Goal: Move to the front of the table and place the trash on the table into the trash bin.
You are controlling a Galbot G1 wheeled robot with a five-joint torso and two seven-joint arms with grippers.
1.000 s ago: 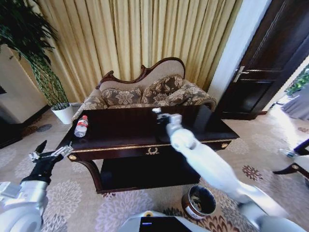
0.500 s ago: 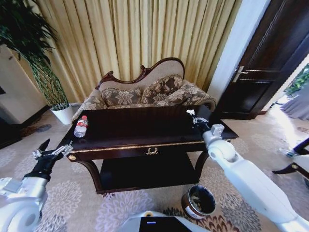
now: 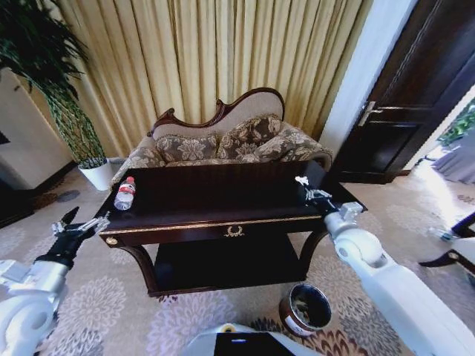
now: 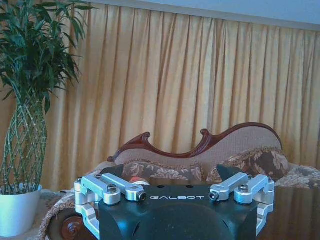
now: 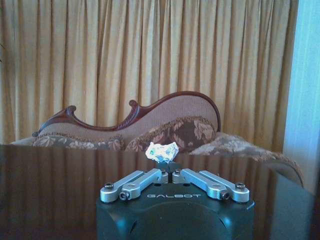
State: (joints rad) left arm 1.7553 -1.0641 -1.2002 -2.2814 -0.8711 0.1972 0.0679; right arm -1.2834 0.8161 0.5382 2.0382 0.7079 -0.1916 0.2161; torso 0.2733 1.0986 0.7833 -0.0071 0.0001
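Note:
The dark glossy table [image 3: 215,199] stands straight ahead. A clear bottle with a red cap [image 3: 125,193] lies on its left end. My right gripper [image 3: 306,188] hovers over the table's right end, shut on a small white crumpled scrap [image 3: 301,180]. In the right wrist view, the scrap [image 5: 161,150] sticks up from that gripper [image 5: 167,169], pinched at the closed tips. The round brown trash bin [image 3: 306,309] sits on the carpet below and in front of the table's right end. My left gripper [image 3: 78,225] is open beside the table's left front corner, and its fingers [image 4: 116,171] are spread wide.
A carved-back patterned sofa [image 3: 230,142] sits behind the table against gold curtains. A plant in a white pot [image 3: 96,174] stands at the back left. A dark door [image 3: 415,96] is at the right. Patterned carpet surrounds the table.
My right arm has swung from the middle of the table to its right end, carrying the scrap. The left gripper has barely shifted.

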